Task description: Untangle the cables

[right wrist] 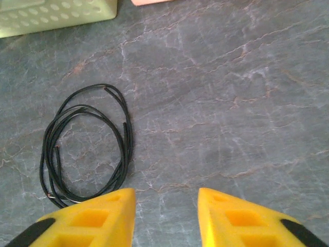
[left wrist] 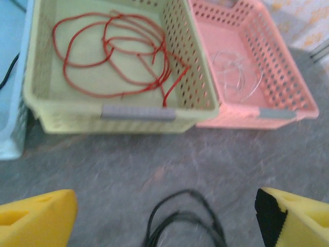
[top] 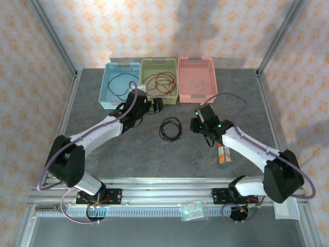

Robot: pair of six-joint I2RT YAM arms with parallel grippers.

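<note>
Black cables lie coiled on the grey table between my two grippers. Red cables [top: 159, 80] loop inside the green basket [top: 144, 98], a black cable [top: 120, 82] sits in the blue basket [top: 105, 100], and a pale cable [top: 197, 82] rests in the pink basket [top: 196, 98]. My left gripper [top: 154, 106] hovers in front of the green basket, open, with the black coil [left wrist: 185, 218] on the table below its jaws [left wrist: 167, 226]. My right gripper [right wrist: 167, 206] is open and holds nothing, with the black coil [right wrist: 85, 146] just left of its left finger [right wrist: 97, 221].
The three baskets stand side by side along the table's far edge. A small orange object [top: 222, 154] lies on the table under the right forearm. A clear plastic bag [top: 193, 210] rests on the front rail. Metal frame posts rise at the back corners.
</note>
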